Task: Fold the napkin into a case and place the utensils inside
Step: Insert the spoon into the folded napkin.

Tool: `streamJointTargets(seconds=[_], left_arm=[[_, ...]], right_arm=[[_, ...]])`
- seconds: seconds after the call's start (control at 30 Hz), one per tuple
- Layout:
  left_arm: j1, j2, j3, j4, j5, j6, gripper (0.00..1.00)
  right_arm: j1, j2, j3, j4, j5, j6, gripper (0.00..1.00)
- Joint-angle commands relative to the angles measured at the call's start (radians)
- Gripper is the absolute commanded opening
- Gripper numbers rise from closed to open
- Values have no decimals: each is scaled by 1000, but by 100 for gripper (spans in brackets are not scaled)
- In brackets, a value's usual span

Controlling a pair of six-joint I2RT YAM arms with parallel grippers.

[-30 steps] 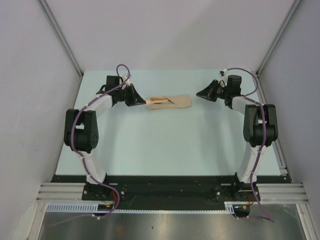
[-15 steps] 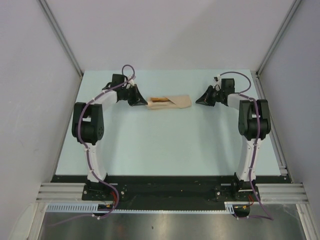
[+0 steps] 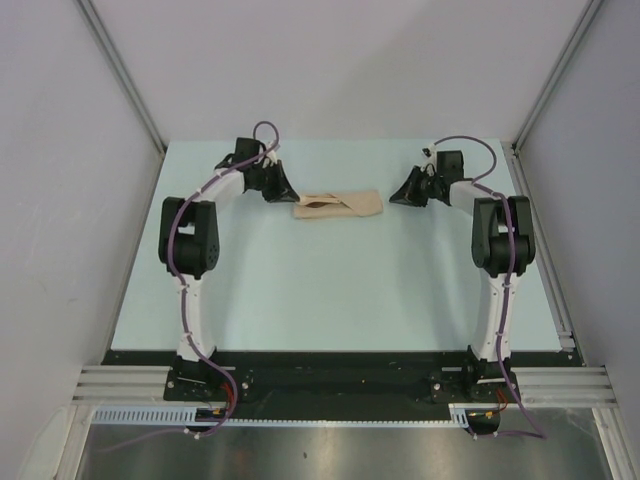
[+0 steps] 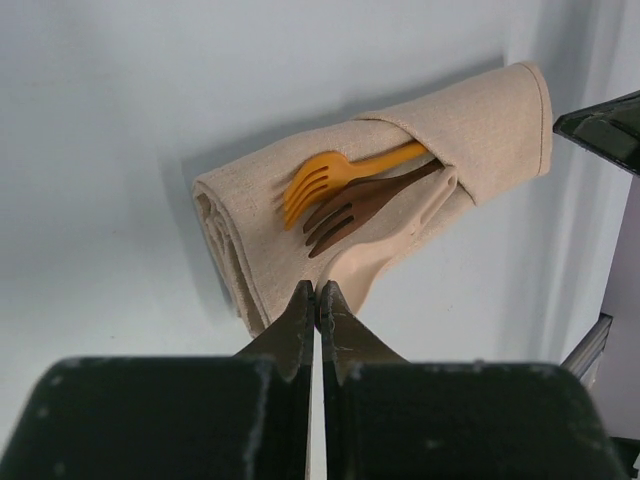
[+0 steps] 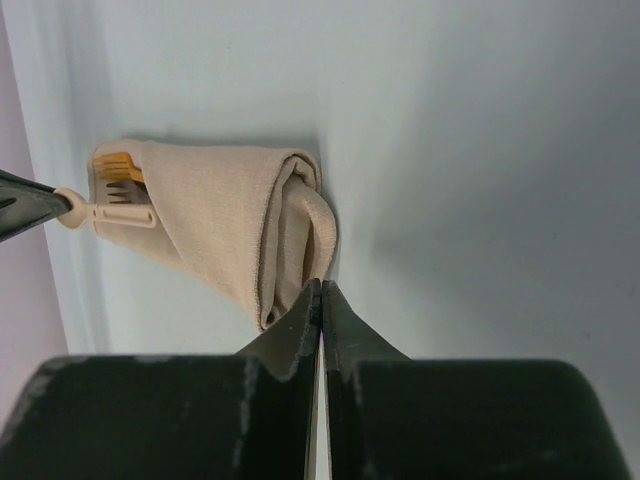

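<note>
The napkin (image 3: 338, 205) lies folded into a narrow beige case (image 4: 400, 150) at the back middle of the table. The utensils stick out of its left end: an orange fork (image 4: 325, 175), a dark brown fork (image 4: 355, 208) and a pale cream piece (image 4: 385, 248). My left gripper (image 3: 284, 194) (image 4: 318, 292) is shut on the pale cream piece, just off that end. At the case's right end (image 5: 290, 215) my right gripper (image 3: 396, 196) (image 5: 320, 288) is shut with nothing in it, its tips just short of the cloth. The fork tines (image 5: 121, 163) lie on the cloth at the left end.
The pale green table (image 3: 330, 290) has grey walls on three sides and metal rails along the left and right. The black base rail (image 3: 330, 375) runs along the near edge. The other arm's tip (image 5: 25, 200) shows at the right wrist view's left edge.
Both arms have drawn their elbows in and stand more upright. The right gripper's jaws have closed from slightly apart. The left gripper has shifted a little toward the back. The napkin case has not moved.
</note>
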Motion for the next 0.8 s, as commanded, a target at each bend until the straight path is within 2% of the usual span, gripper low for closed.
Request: streamJointTargets(seconds=[0.0, 0.33, 0.47, 0.77], left_arm=[[-27, 25, 60, -37, -23, 16, 0], [-47, 19, 52, -36, -54, 4, 0], [-82, 62, 121, -54, -43, -17, 0], [-136, 112, 129, 49, -11, -128, 0]], right_arm=[[13, 21, 54, -29, 31, -37, 3], [25, 32, 68, -28, 51, -42, 3], [40, 51, 80, -23, 55, -27, 3], [50, 71, 74, -12, 89, 10, 3]])
